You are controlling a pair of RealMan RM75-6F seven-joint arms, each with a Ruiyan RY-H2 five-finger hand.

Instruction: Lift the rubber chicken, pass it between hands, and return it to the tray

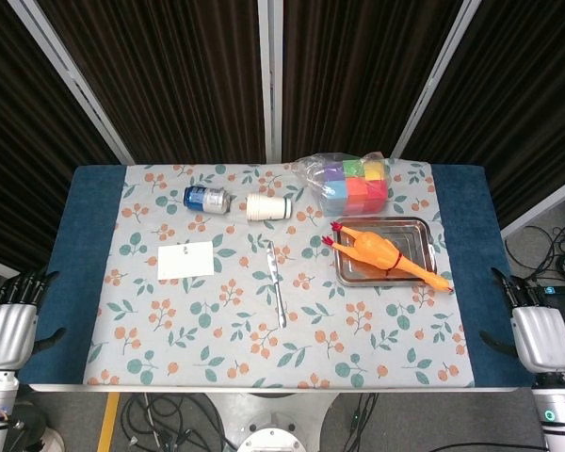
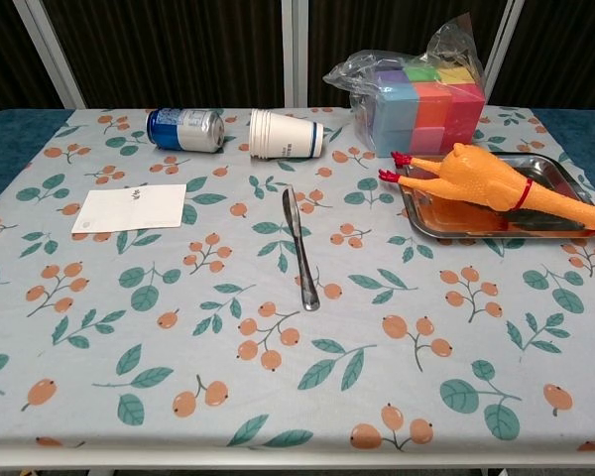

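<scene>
An orange rubber chicken point(image 1: 381, 252) point(image 2: 496, 183) lies diagonally in a metal tray point(image 1: 421, 233) point(image 2: 550, 169) at the right of the table, legs toward the left, head over the tray's front right corner. My left hand point(image 1: 8, 330) hangs off the table's front left corner, fingers apart, holding nothing. Off the front right corner my right hand point(image 1: 539, 334) is likewise empty with fingers spread. Neither hand shows in the chest view.
A bag of coloured foam blocks point(image 1: 351, 182) stands just behind the tray. A stack of paper cups point(image 1: 268, 207) and a blue can point(image 1: 207, 199) lie at the back. A knife point(image 1: 277, 282) lies mid-table, a white card point(image 1: 185, 260) to its left.
</scene>
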